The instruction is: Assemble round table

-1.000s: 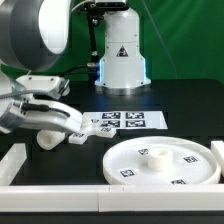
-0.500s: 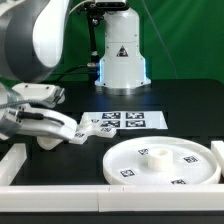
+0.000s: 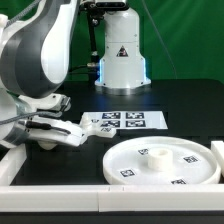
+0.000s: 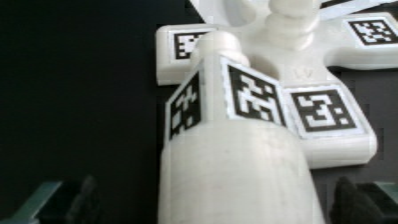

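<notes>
Exterior view
Arm: we see the arm [image 3: 40, 60] filling the upper left of the frame and bending down to the left edge.
Gripper: the gripper [image 3: 58, 137] sits low over the table [image 3: 190, 120] at middle left and points toward the centre of the frame. From here we cannot tell how its jaws stand.
White piece: a small white part [image 3: 77, 135] shows at the gripper's tip. We cannot say from this view which part it is.
Disc: the round disc [image 3: 160, 172] lies flat at lower right with a short stub rising from its middle and small tags near its edge. It is well apart from the gripper.
Marker board: the marker board [image 3: 122, 121] lies at the centre of the frame, just beyond the gripper's tip.
Wall: the white border wall [image 3: 60, 195] runs along the lower edge.

Wrist view
Leg: the leg [image 4: 231, 160] lies lengthwise between the gripper's fingers and carries tags on its far half.
Gripper: the gripper [image 4: 210, 200] is spread wide. We see a dark finger [image 4: 54, 200] on either side of the leg, with black table showing between each finger and the leg, so nothing is gripped.
Cross base: the cross base [image 4: 320, 105] lies flat past the leg's far end with tags on its arms. The leg overlaps it, and we cannot tell whether they touch.
</notes>
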Motion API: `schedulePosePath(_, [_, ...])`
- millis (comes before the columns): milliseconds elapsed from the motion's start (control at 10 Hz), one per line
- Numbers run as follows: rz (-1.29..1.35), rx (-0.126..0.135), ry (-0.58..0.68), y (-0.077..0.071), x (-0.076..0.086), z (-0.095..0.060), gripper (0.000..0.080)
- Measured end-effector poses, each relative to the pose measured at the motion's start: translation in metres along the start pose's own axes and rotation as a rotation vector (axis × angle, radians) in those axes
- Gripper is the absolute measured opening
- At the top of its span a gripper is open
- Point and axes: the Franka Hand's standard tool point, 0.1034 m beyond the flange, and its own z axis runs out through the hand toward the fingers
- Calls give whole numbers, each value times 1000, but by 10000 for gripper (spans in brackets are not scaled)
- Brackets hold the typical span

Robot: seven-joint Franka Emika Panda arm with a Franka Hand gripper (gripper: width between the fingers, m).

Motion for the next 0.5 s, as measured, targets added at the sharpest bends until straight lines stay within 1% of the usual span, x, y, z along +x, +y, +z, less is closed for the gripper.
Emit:
schedulePosePath(100, [0, 0, 0, 0, 0, 0, 649])
schedulePosePath(200, [-1, 0, 0, 0, 0, 0, 553])
schedulePosePath(300, [-1, 0, -1, 0, 0, 0, 553])
schedulePosePath(400, [-1, -1, -1, 0, 0, 0, 404])
schedulePosePath(500, [-1, -1, -1, 0, 0, 0, 406])
